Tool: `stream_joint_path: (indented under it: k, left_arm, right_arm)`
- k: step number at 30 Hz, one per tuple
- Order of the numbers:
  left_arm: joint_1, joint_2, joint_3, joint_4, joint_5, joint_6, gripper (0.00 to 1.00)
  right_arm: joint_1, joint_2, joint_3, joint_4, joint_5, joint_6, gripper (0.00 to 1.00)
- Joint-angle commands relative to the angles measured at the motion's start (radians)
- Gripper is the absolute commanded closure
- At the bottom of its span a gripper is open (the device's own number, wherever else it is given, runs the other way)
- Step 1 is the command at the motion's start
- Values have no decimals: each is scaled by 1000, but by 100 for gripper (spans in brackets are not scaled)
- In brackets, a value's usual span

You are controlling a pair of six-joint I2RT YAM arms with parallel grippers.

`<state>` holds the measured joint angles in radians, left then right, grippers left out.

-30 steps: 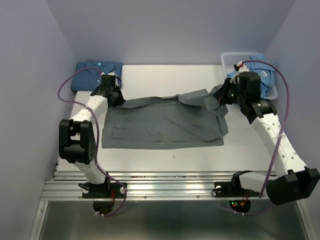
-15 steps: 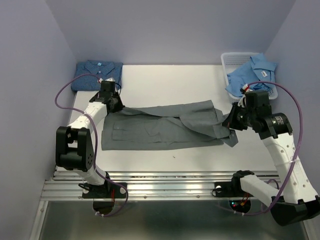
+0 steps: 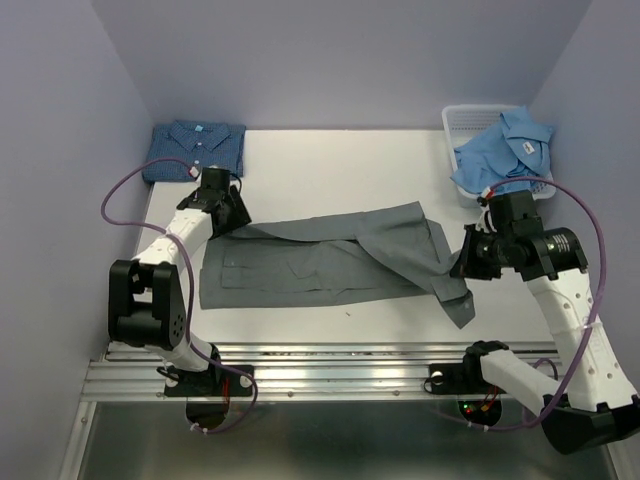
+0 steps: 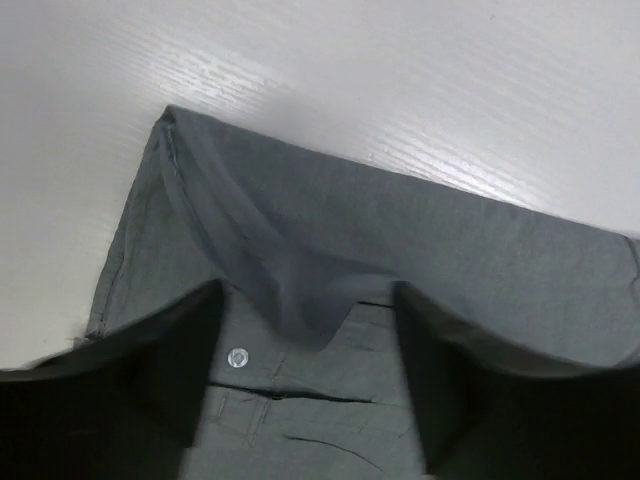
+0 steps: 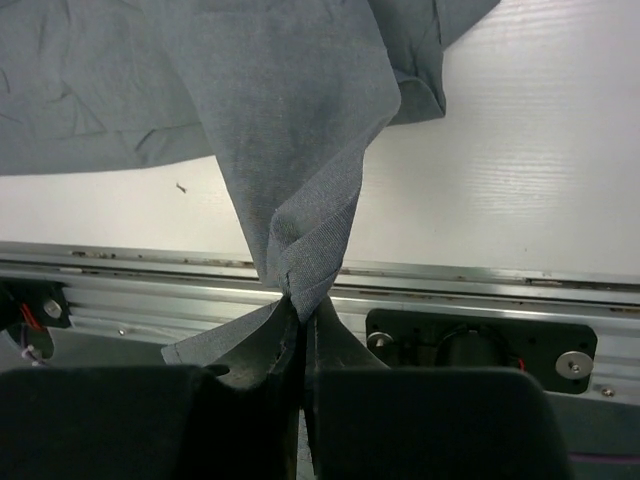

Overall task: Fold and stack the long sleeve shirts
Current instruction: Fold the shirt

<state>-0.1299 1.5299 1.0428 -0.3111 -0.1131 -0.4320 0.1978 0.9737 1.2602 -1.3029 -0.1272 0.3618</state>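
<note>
- The right gripper (image 5: 303,310) is closed tight on a twisted pinch of the grey shirt (image 3: 320,255), holding that end up off the table (image 3: 340,160) above its near right part, with a tail of cloth hanging below the fingers
- From that pinch the cloth runs up and spreads towards the rest of the shirt, which lies spread lengthwise across the middle of the table
- The left gripper (image 4: 310,300) is at the shirt's far left corner with its fingers (image 4: 190,370) well apart; a raised fold of grey cloth sits between them, not clamped, and a small white button (image 4: 237,357) shows just beside the left finger
- The dark blue shirt (image 3: 195,150) lies folded at the far left corner of the table, apart from the grey one
- The light blue shirt (image 3: 505,150) is heaped in and over the white mesh basket (image 3: 465,120) at the far right corner
</note>
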Motion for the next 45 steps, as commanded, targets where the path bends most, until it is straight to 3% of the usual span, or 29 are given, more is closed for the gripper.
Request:
stream_joint_path:
  k: [1,6,11,23,32,35,45]
  left_arm:
    - [-4,-60,-18,-80,-65,-34,1]
    - [-4,-164,-21,-131,-89,-68,1]
    - [-4,-226,-9,-80,-14,-76,1]
    - [-37,-88,-75,47,161,-105,1]
    - [-60,33,-70,81,155,-105,1]
    - [-60,0,-69,83,145,-108,1]
    - [-59,-138,-56,27,75,-90,1]
  right_arm:
    - [5,-32,-91,-3,-70,-37,99]
    - [5,-33,-257,54,-176,-67,99]
    - [5,-27,-307,39,-143,-72,98]
    - [5,82,-446,296,-328,-58,98]
    - [5,198,-320,366,-333,-139,99]
    - [26,241,-182,392,-362,-185,99]
    - [440,520,126,478,-416,-299,99]
